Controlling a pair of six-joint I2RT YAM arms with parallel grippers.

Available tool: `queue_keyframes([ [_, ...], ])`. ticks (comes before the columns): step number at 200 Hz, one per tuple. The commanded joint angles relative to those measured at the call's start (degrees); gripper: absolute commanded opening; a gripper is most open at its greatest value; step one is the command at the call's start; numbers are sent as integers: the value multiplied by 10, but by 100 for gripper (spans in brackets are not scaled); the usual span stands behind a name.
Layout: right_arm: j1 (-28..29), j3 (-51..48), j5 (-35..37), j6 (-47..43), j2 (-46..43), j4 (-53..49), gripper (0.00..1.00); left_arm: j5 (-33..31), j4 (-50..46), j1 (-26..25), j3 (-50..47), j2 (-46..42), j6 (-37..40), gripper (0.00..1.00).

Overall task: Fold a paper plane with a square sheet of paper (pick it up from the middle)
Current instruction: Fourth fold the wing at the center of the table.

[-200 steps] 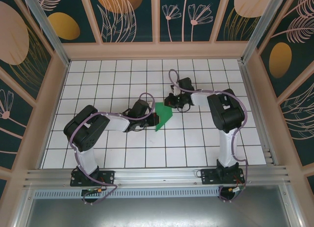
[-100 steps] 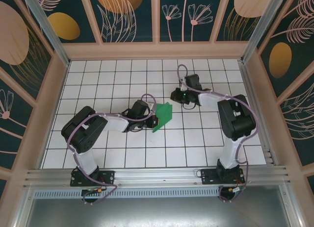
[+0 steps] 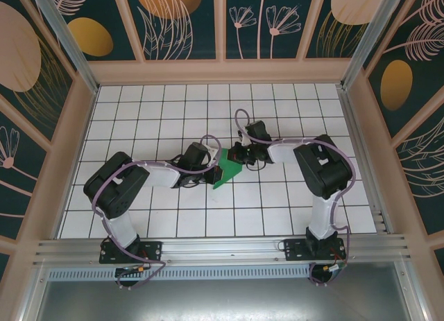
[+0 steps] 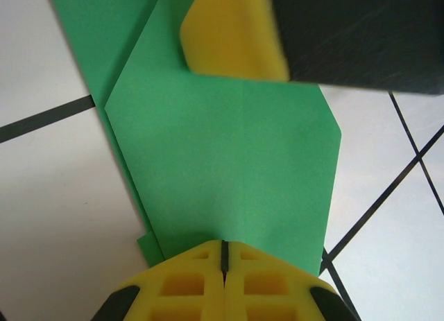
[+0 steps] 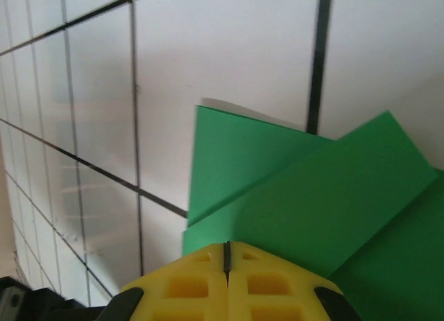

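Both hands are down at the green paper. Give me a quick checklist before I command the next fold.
1. Left hand shut: ok.
2. Right hand shut: ok.
3. Green paper lying folded on the table, layers overlapping: ok.
4. Right hand's pad over the paper's far edge, seen from the left wrist: ok.
5. Paper actually pinched by either hand, rather than only pressed: cannot tell.
6. Slim dart shape reached: not ok, it is a broad folded piece.
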Motion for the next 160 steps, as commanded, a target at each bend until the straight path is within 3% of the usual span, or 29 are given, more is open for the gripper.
queue_keyframes([
  [1, 3, 9, 8, -1, 22, -5, 2, 4, -71, 0, -25, -1, -20, 0],
  [21, 3, 9, 22, -7, 35, -19, 1, 12, -58, 0, -19, -33, -50, 0],
  [66, 5, 13, 47, -18, 44, -39, 2, -21, -29, 4, -10, -128, -120, 19],
  [107, 7, 15, 54, -22, 48, -46, 2, 30, 52, 4, -31, -104, -197, 18],
  [160, 8, 17, 63, -24, 50, -55, 1, 57, 51, 3, -52, -70, -246, 17],
])
